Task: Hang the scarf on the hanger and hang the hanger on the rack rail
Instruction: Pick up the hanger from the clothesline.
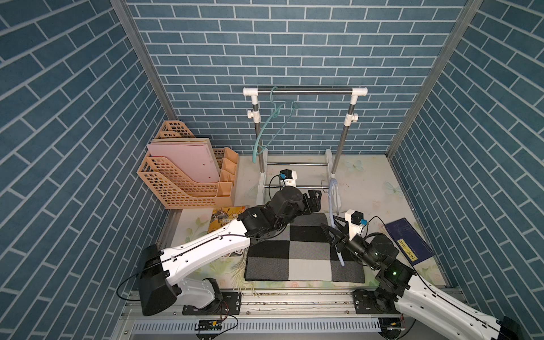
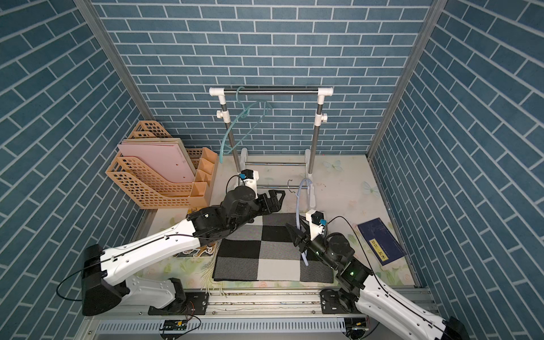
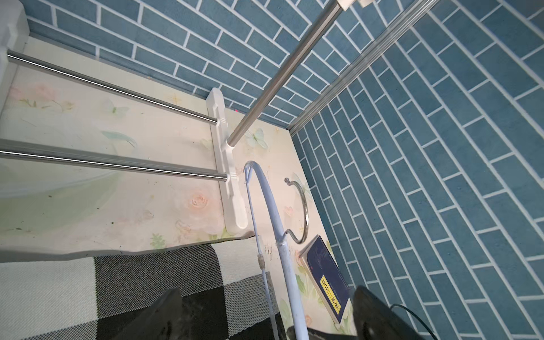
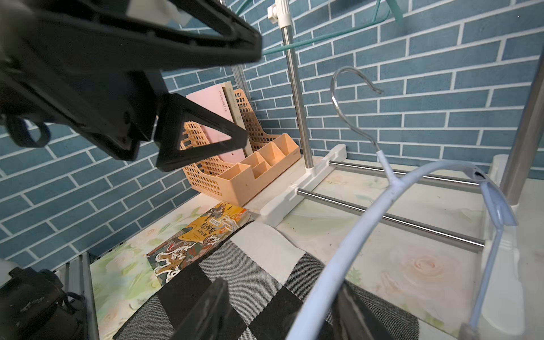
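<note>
**Hanger held over the checked scarf, cloth not yet lifted.**

The right claw (image 1: 331,235) pinches the pale blue hanger (image 4: 353,232) upright above the scarf (image 1: 300,250), which lies folded flat on the table (image 1: 368,188). The left claw (image 4: 250,94) hovers spread near the scarf's far edge. A good lift would likely take one short edge, all layers together, and feed it through the hanger's opening while the hanger is kept steady. A pink folder (image 4: 209,101) seems to read "PRESSURE FILE". The picture book (image 4: 200,235) and navy book (image 1: 409,241) carry Chinese characters.

Black-white-grey checked scarf (image 1: 303,253), pale blue hanger (image 3: 289,276), teal hanger (image 1: 264,126), peach file rack (image 1: 176,188)
</note>
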`<control>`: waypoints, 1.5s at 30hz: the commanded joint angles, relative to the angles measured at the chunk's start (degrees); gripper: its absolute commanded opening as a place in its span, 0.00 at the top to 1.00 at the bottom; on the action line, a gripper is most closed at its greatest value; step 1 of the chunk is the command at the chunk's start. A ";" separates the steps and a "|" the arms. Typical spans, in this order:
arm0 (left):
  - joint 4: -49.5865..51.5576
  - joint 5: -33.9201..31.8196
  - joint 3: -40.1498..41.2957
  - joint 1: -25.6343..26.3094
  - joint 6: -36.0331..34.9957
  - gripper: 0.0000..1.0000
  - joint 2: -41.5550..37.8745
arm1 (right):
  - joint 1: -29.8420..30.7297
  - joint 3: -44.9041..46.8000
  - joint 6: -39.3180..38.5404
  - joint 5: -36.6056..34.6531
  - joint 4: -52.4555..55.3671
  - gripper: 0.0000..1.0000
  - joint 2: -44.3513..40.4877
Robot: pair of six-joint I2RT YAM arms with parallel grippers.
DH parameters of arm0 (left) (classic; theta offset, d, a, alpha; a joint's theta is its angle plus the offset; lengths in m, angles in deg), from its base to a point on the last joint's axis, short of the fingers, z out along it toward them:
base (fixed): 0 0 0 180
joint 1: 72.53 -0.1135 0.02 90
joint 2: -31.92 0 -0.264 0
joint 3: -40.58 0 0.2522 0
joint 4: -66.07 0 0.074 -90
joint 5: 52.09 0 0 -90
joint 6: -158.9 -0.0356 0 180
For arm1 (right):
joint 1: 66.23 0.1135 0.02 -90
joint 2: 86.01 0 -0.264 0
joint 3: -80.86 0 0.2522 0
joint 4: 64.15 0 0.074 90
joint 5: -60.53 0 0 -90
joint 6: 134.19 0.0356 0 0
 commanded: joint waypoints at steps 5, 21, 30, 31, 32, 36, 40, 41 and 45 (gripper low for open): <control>1.50 1.73 -7.55 0.39 0.73 0.11 8.41 | 0.78 0.11 -3.55 -1.17 -5.49 1.00 1.12; -2.56 6.39 -11.41 -3.29 0.86 0.57 14.78 | 0.98 -0.97 -3.64 -0.21 -4.29 1.00 2.12; -0.31 5.72 -13.08 -3.61 -0.34 0.88 15.08 | 1.14 -1.29 -3.73 0.16 -3.77 1.00 2.66; -0.15 5.46 -13.09 -3.61 -0.39 0.89 14.93 | 1.21 -1.29 -3.73 0.23 -3.74 1.00 2.80; 0.02 5.36 -13.09 -3.69 -0.42 0.89 14.86 | 1.15 -1.29 -3.73 0.32 -3.77 1.00 2.97; 0.65 5.32 -13.63 -3.70 -1.00 1.00 14.92 | 1.14 -1.76 -3.74 0.83 -3.51 1.00 3.72; 0.23 3.30 -12.19 -3.70 -2.68 1.00 13.59 | 1.14 -6.56 0.26 -0.93 4.42 0.49 6.40; -0.10 2.43 -11.30 -3.70 -3.26 1.00 12.96 | 1.13 -8.41 1.62 -1.79 7.21 0.35 7.14; -2.21 -1.73 -7.02 -3.70 -5.35 1.00 9.74 | 1.13 -15.41 7.42 -2.94 19.78 0.01 8.64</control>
